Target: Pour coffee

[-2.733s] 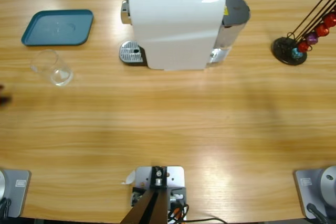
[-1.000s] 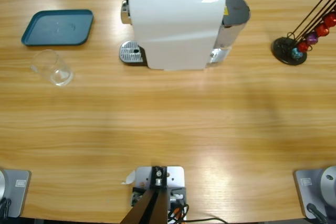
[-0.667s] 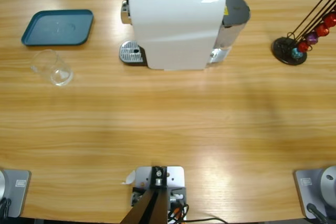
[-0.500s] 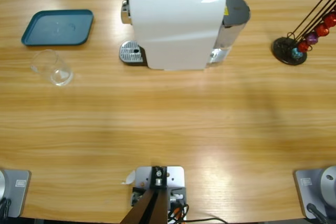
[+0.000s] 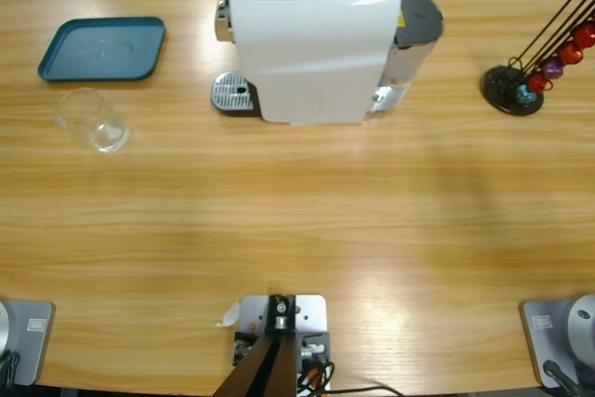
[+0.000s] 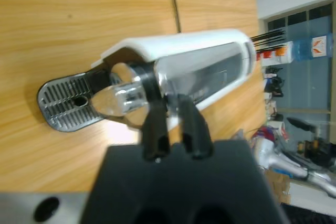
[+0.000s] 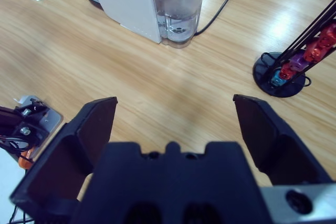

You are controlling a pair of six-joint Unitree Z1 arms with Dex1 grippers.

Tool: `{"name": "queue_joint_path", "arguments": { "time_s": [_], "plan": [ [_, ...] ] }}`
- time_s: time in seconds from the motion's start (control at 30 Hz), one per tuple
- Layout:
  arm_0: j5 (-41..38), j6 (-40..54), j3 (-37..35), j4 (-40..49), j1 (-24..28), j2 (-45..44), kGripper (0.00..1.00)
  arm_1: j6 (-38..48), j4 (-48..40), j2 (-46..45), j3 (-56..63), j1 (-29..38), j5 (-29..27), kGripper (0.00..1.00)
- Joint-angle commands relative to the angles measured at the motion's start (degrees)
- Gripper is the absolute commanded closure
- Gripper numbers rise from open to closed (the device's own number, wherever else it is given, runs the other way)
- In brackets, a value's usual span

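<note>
Since half a second ago my left arm has slid almost out of the high view; the coffee machine (image 5: 311, 39) stands mid-table, the glass (image 5: 91, 119) left. My left wrist view shows my left gripper (image 6: 175, 129), jaws nearly together above the machine's lid. My right gripper (image 7: 176, 114) hangs wide apart, holding nothing.

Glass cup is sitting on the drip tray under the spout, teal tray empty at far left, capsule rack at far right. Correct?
Not quite. In the high view the glass cup stands on the bare table just below the teal tray, well left of the coffee machine; the drip tray has nothing on it. The teal tray is empty at far left and the capsule rack is at far right, as stated.
</note>
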Motion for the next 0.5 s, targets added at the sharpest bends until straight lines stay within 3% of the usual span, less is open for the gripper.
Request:
{"name": "queue_joint_path", "arguments": {
  "time_s": [0.03, 0.17, 0.23, 0.27, 0.33, 0.37, 0.43, 0.5],
  "plan": [
    [-3.1, -0.2, -5.6, -2.2, -4.2, -2.9, 1.000, -0.3, -0.2, 0.3, 1.5, -0.8, 0.3, 0.000],
    [-7.0, 0.3, -5.7, -3.1, -5.2, -3.7, 0.975, -0.2, -0.3, 0.0, 1.3, -0.8, -0.8, 0.000],
    [-8.3, 3.5, -5.2, -4.4, -6.8, -4.9, 0.133, 0.2, -0.5, -0.7, 1.2, -0.8, -2.5, 0.000],
    [-8.3, 5.7, -4.4, -4.4, -7.5, -5.8, 0.018, 0.3, -0.5, -0.2, 0.9, -0.8, -3.7, 0.000],
    [-8.1, 13.5, -1.3, -4.4, -9.0, -8.9, 0.009, 0.7, -1.7, 1.8, 0.7, -0.8, -7.6, 0.000],
    [-7.0, 21.8, 0.7, -4.3, -10.2, -11.2, 0.009, 2.5, -3.8, 2.2, 1.5, -0.8, -11.1, 0.000],
    [0.3, 36.3, 5.9, -3.3, -14.2, -16.7, 0.012, 5.0, -8.3, 2.4, 3.7, -1.6, -19.1, 0.003],
    [9.6, 40.8, 11.0, 0.9, -17.3, -22.6, 0.000, 5.2, -13.4, 3.0, 5.4, -5.3, -22.3, 0.034]
  ]
}}
